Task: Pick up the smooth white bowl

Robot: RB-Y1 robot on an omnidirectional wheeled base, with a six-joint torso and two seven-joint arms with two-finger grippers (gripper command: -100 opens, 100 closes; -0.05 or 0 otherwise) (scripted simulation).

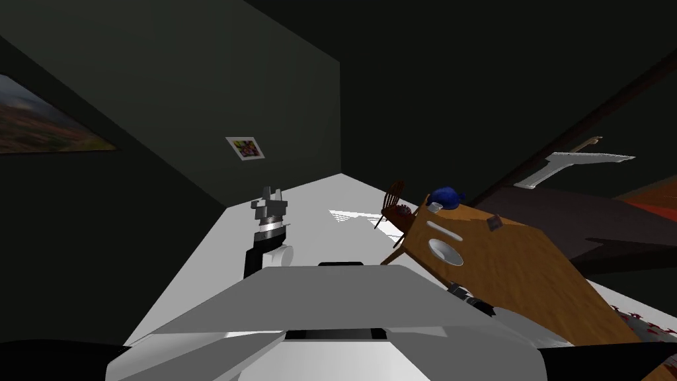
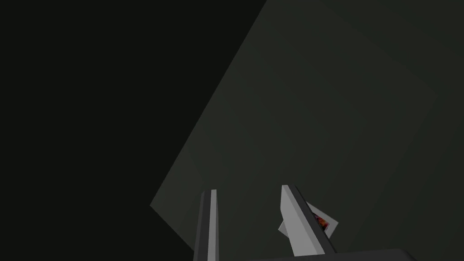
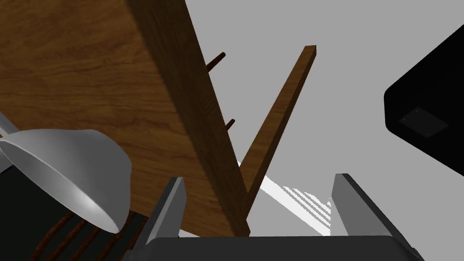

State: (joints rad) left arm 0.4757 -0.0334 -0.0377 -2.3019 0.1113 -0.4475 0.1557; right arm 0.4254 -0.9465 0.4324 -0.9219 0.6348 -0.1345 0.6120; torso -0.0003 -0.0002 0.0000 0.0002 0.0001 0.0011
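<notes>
The smooth white round bowl (image 1: 445,251) stands upright, mouth up, on the brown wooden desk (image 1: 529,278), close to the desk's near edge and not far from its corner. Just beyond it lies a flat white oblong thing (image 1: 443,231), and at the far end sits a rounded blue object (image 1: 446,197). A dark wooden chair (image 1: 393,202) stands at the far corner.

The right arm (image 1: 471,303) is low at the desk's near edge. Its jaws are wide open and hold nothing. Seen from the right wrist, they point at the desk's edge and one slanting wooden leg (image 3: 276,122). The bowl sits off to one side, near one blade but outside the gap. The left arm (image 1: 268,225) is raised well away from the desk, with its jaws a little apart and empty.

The bowl looks rigid and probably light, though its material cannot be told from here. Its curved, glossy wall would likely let thin blades slide off if they squeezed across the outside, and the body seems too broad for that anyway. The rim is the better hold, with one blade inside and one outside, pinching the wall on the near side. To get there the jaws would need to shift sideways over the bowl and come down on it. A firm, square pinch should keep the bowl from tipping or skating across the desk.
</notes>
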